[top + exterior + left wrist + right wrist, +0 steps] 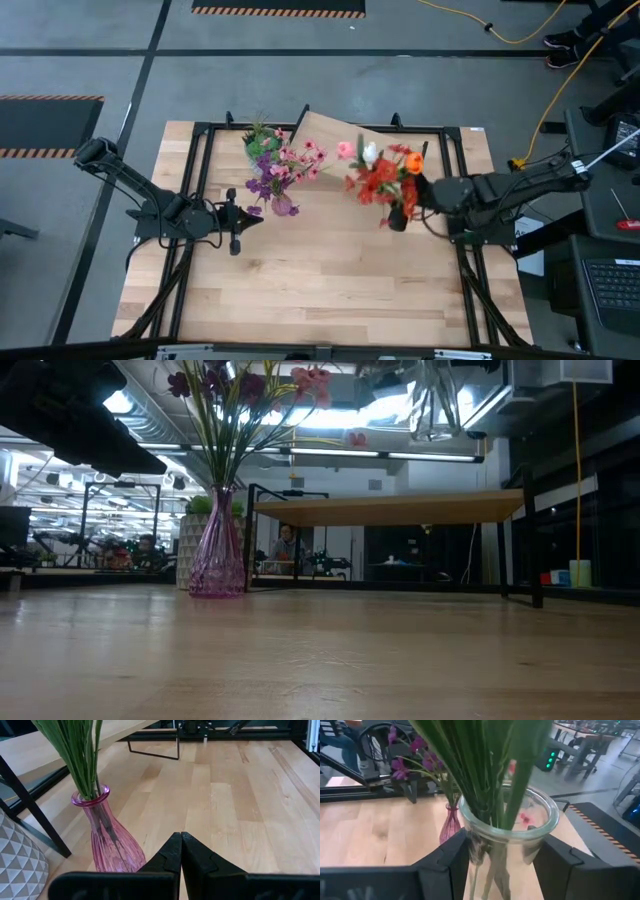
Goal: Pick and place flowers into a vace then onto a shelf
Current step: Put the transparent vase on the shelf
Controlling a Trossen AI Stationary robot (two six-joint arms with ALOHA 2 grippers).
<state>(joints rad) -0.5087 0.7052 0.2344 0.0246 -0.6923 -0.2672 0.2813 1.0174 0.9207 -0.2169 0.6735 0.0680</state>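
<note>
1. The right gripper (502, 865) was clamped on a clear glass vase (507, 832), one dark finger on each side of the glass wall — seen plainly in the right wrist view.
2. That clear glass vase held a bunch of red, orange, white and pink flowers (385, 172) on thin green stalks, which rose out of its round mouth.
3. In the high view the held vase sat over the right part of the pale wooden tabletop (320, 290), just by the near right edge of the light wooden shelf (325, 128) on thin black legs.
4. In the low view the clear vase hung at the top of the picture, above the shelf board, not resting on it.
5. A ribbed pink glass vase (217, 550) stood upright on the tabletop, left of centre, with purple and pink flowers (280, 165) in it.
6. The left gripper (180, 851) had its fingers pressed together and held nothing — it hung well above the tabletop just near and left of the pink vase.
7. A white pot with a grey triangle pattern (20, 860) stood close by the pink vase.
</note>
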